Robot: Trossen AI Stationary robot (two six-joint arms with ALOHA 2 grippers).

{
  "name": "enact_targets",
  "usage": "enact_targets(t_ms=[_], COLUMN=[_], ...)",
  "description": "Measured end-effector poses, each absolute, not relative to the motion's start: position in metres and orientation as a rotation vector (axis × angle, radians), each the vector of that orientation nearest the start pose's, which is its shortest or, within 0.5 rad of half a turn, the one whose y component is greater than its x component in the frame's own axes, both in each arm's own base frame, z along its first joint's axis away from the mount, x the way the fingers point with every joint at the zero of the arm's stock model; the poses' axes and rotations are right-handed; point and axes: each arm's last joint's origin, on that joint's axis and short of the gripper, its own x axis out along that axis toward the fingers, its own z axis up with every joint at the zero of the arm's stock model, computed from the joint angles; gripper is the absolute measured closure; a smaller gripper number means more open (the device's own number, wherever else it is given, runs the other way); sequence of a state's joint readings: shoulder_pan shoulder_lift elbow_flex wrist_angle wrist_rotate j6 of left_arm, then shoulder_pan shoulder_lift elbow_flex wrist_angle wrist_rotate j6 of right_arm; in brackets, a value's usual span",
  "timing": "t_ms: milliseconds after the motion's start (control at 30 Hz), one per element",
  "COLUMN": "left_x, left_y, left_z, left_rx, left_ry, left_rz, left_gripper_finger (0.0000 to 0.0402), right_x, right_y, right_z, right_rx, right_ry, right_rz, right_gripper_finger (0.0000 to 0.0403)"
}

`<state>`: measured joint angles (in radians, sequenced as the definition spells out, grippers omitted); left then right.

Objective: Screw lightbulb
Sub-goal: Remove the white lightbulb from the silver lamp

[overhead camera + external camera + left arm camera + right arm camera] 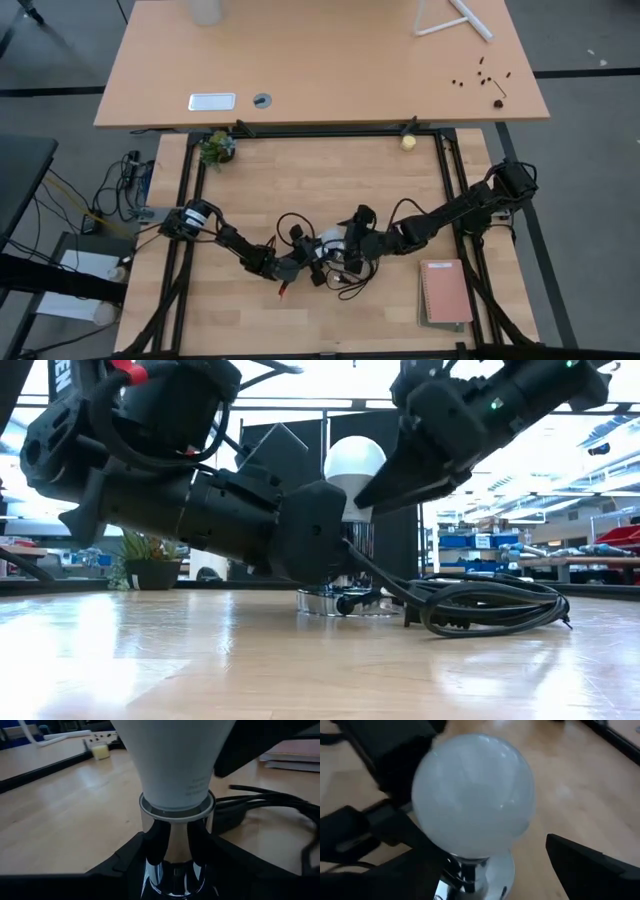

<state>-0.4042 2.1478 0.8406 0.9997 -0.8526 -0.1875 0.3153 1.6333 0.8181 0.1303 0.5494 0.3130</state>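
The white lightbulb [355,463] stands upright in the chrome socket [175,807], whose round base disc [330,601] rests on the wooden table. The bulb also shows in the high view [331,239] and from above in the right wrist view [475,795]. My left gripper [175,852] comes from the table's left, low down, and is shut on the socket's stem. My right gripper [485,865] comes from the right and above. It is open, with one finger on either side of the bulb's neck. My left gripper pinches the socket's chrome stem [175,870] just under the collar, between its two fingers [150,845]. The fingers come level from the table's left and lie across the upright stem. The socket stands on its base disc on the table. My right gripper: one finger [392,478] lies close to the bulb's neck, and I cannot tell whether it touches. The other finger [585,865] stands clear of the bulb.
The socket's black cord [480,605] lies coiled on the table right of the socket. A pink notebook [445,291] lies at the near right. A yellowish candle [408,142] and a small potted plant [216,148] sit at the table's far edge.
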Motion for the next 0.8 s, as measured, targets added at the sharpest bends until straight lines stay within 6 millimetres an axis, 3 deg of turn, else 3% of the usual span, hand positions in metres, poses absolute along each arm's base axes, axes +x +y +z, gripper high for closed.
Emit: enact_targets(t_ms=[100,200,300,400,600,800], left_x=[0.347,0.347,0.347,0.347,0.347,0.347], left_y=[-0.124,-0.126,-0.127,-0.126,-0.126,-0.126], left_z=[0.077,0.078,0.078,0.078,0.078,0.078], left_rx=[0.002,0.005,0.004,0.013,0.019,0.017], left_ry=[0.206,0.211,0.212,0.213,0.213,0.21], left_rz=[0.487,0.459,0.452,0.456,0.46,0.46], left_gripper_finger=[0.0213,0.0213,0.0213,0.0213,0.0213,0.0213], right_x=[0.306,0.287,0.272,0.274,0.292,0.305], right_y=[0.076,0.063,0.059,0.068,0.103,0.105], right_z=[0.166,0.152,0.145,0.144,0.16,0.174], right_rx=[0.001,-0.02,0.099,0.161,0.113,0.017], right_ry=[0.644,0.762,0.82,0.86,0.685,0.539], right_rz=[-0.384,-0.636,-0.786,-0.67,-0.347,-0.264], right_gripper_finger=[0.0056,0.0056,0.0056,0.0056,0.0056,0.0056])
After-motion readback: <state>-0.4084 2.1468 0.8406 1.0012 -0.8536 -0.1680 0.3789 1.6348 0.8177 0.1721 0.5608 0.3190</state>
